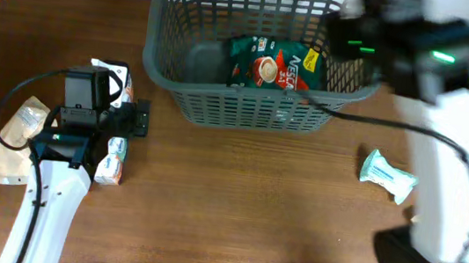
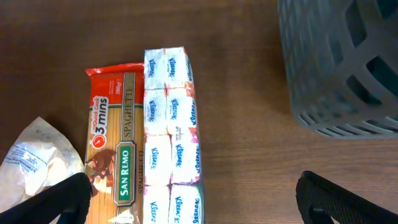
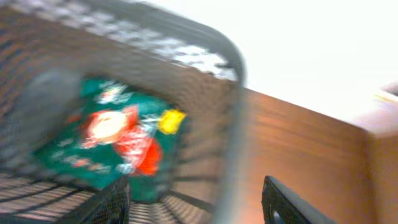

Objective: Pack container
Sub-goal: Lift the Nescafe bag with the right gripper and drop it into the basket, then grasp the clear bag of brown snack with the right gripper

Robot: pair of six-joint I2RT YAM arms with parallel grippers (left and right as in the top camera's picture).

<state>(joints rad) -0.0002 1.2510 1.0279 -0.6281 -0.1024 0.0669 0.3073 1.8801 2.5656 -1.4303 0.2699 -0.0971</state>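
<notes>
The dark grey basket (image 1: pixel 220 103) stands at the back centre and holds a green Nescafe packet (image 1: pixel 273 65), which also shows blurred in the right wrist view (image 3: pixel 112 137). My right gripper (image 1: pixel 352 34) hovers over the basket's right rim (image 3: pixel 233 93), open and empty. My left gripper (image 2: pixel 193 199) is open and empty above a Kleenex tissue pack (image 2: pixel 171 130) and a San Remo spaghetti packet (image 2: pixel 115 137) at the left. A corner of the basket (image 2: pixel 339 68) shows in the left wrist view.
A clear bag with pale contents (image 1: pixel 18 125) lies at the far left, also in the left wrist view (image 2: pixel 31 162). A small teal and white tissue packet (image 1: pixel 386 175) lies on the table right of centre, beside the right arm.
</notes>
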